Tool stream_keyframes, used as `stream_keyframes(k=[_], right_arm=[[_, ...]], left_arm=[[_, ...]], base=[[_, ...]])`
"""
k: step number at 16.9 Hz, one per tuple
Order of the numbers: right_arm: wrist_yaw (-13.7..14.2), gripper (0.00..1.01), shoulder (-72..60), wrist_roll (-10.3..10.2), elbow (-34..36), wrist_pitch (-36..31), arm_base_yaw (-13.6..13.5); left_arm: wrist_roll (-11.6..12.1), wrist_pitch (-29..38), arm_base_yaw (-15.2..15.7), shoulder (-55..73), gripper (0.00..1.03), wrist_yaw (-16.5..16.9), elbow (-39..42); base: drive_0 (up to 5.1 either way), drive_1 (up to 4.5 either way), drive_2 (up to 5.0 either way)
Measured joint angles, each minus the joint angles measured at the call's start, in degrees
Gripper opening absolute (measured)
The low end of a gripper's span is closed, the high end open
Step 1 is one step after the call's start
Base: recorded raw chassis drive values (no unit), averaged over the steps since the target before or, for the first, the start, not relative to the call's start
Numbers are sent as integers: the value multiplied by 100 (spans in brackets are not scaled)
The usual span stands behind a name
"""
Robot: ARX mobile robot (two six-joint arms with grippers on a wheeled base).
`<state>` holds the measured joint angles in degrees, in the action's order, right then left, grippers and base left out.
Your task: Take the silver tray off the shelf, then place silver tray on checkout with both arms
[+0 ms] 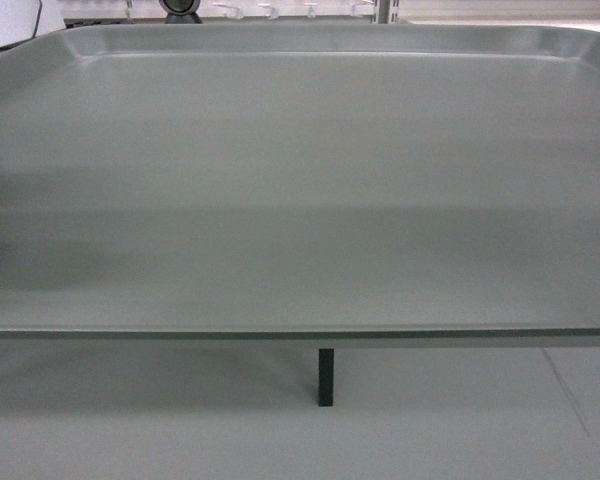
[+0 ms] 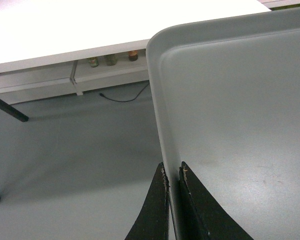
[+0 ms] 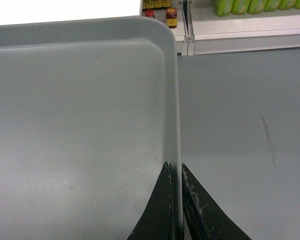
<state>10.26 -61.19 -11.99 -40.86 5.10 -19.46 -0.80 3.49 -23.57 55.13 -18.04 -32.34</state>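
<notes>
The silver tray fills most of the head view, held level in the air above the grey floor, its flat bottom bare. In the left wrist view my left gripper is shut on the left rim of the tray. On the other side my right gripper is shut on the right rim of the tray. The white checkout lies just beyond the tray's far left corner. A white shelf with green bottles stands past the tray's far right corner. Neither gripper shows in the head view.
Grey floor lies under the tray's left side, with black table legs and a thin cable. One black leg shows below the tray's near edge. Small bottles stand on a low shelf.
</notes>
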Motion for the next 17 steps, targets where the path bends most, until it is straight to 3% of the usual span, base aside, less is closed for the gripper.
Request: stream_keyframes(k=[12, 17], right_arm=[[0, 3, -20, 0, 0, 4, 0], [-7, 3, -22, 0, -4, 17, -2]], left_arm=[[0, 7, 0, -2, 4, 0, 0], [24, -7, 9, -7, 4, 0, 0]], base=[[-497, 248, 248], [0, 0, 0]])
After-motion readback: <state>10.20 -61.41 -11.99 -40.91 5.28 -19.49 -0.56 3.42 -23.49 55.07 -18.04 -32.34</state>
